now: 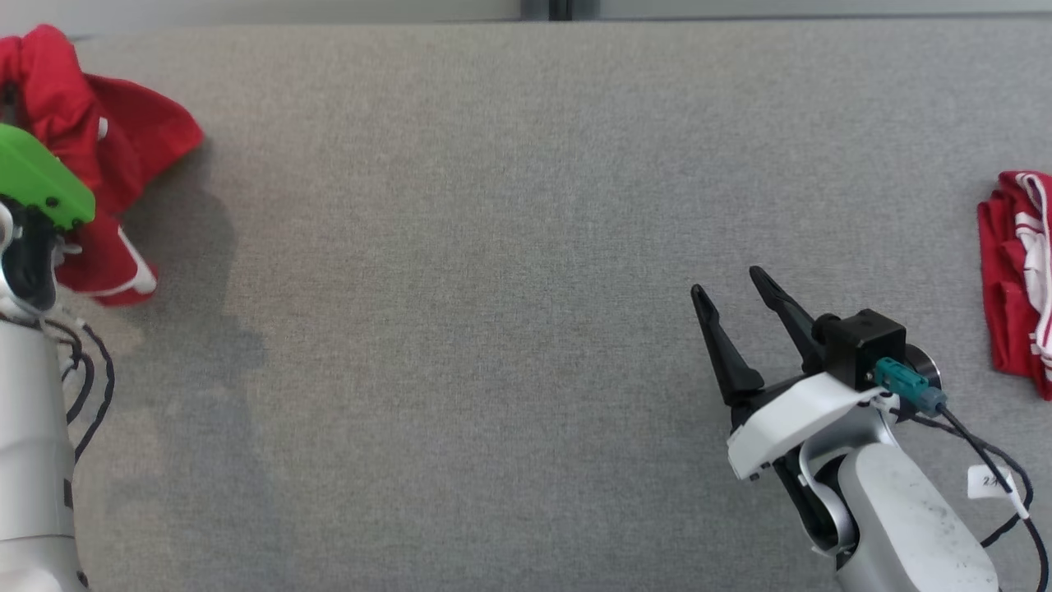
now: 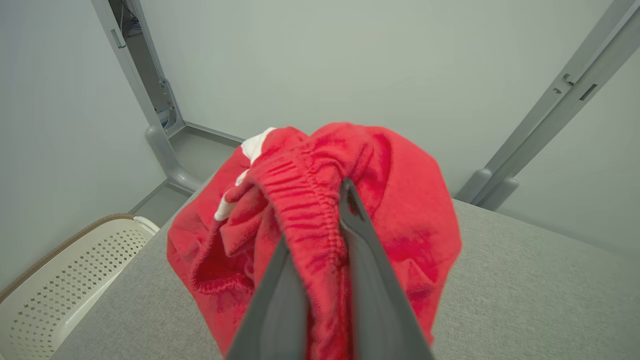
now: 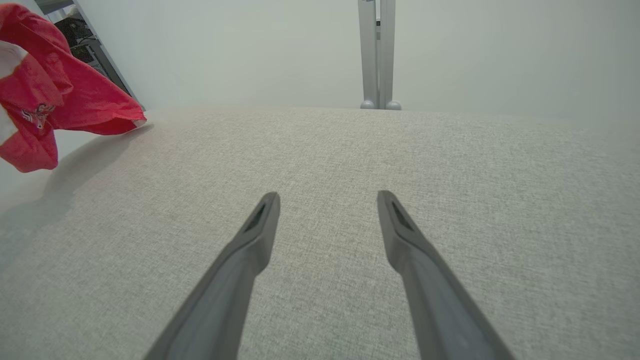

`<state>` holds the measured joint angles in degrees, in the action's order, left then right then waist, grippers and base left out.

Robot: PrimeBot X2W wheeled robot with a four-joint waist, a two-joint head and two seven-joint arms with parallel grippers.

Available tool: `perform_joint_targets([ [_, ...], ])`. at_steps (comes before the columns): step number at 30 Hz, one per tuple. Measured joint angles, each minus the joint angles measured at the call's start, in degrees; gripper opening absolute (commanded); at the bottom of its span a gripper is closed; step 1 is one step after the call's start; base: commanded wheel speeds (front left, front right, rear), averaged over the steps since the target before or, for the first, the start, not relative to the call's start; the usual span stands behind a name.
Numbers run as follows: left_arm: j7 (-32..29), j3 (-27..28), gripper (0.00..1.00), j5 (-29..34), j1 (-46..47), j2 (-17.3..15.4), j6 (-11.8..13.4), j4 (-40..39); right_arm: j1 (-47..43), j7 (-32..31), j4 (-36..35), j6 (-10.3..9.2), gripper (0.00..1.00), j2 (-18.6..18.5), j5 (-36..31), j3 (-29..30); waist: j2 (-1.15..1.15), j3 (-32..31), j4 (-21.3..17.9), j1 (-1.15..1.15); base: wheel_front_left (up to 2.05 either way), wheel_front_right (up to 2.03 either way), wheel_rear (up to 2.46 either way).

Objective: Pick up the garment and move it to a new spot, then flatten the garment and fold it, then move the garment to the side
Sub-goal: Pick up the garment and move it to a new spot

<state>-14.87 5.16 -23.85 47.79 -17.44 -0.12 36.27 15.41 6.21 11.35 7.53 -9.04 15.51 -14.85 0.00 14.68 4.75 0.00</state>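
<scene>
Setting: a wide table [image 1: 493, 247] covered in grey woven cloth, with pale walls behind it and grey metal posts [image 3: 377, 50] at its far edge.
Left gripper: the left gripper [image 2: 320, 215] is clenched on cloth. A gathered elastic band runs up between its two dark fingers.
Task item: the red garment [image 2: 400, 210] has white trim and a ribbed elastic band, so it is probably a pair of shorts. It bunches out past the left fingertips and spills to both sides of them.
Height: the garment seems raised off the table, since its shadow falls apart from it. Whether its lowest fold brushes the surface cannot be told.
Right gripper: the right gripper [image 1: 726, 280] has its fingers spread wide with nothing between them, low over bare table. The held garment is well apart, off to the left of these fingers.
Other cloth: a second red and white garment [image 1: 1019, 279] lies folded on the table, out to the right of the right fingers and well apart from them.
Basket: a cream perforated basket [image 2: 65, 280] sits beside the table edge, down to the left of the left fingers.
Done so far: the pick-up looks made, with one gripper holding the crumpled garment.
Left to do: carrying it to a new spot, flattening, folding and setting it aside.
</scene>
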Motion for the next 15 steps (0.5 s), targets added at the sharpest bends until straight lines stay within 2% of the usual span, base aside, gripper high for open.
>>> perform_joint_targets([
  [4,-2.3,-2.9,0.0,0.8,1.1,1.2,-0.8,-6.8,-1.1,1.3,2.2,0.0,1.0,1.2,0.5,0.0,0.0,-4.0,-1.2,0.0,0.0,0.0,0.0],
  [10,-5.6,-8.0,0.0,0.7,1.2,6.0,-2.3,-16.6,-1.2,2.1,3.6,0.0,1.0,2.2,1.0,-0.8,0.0,-8.0,-5.1,0.0,0.0,0.0,0.0],
  [15,-7.0,-13.7,0.0,0.7,0.4,10.5,-3.5,-23.0,-1.1,2.5,4.0,0.0,1.0,2.3,1.2,-1.2,0.0,-9.5,-9.8,0.0,0.0,0.0,0.0],
])
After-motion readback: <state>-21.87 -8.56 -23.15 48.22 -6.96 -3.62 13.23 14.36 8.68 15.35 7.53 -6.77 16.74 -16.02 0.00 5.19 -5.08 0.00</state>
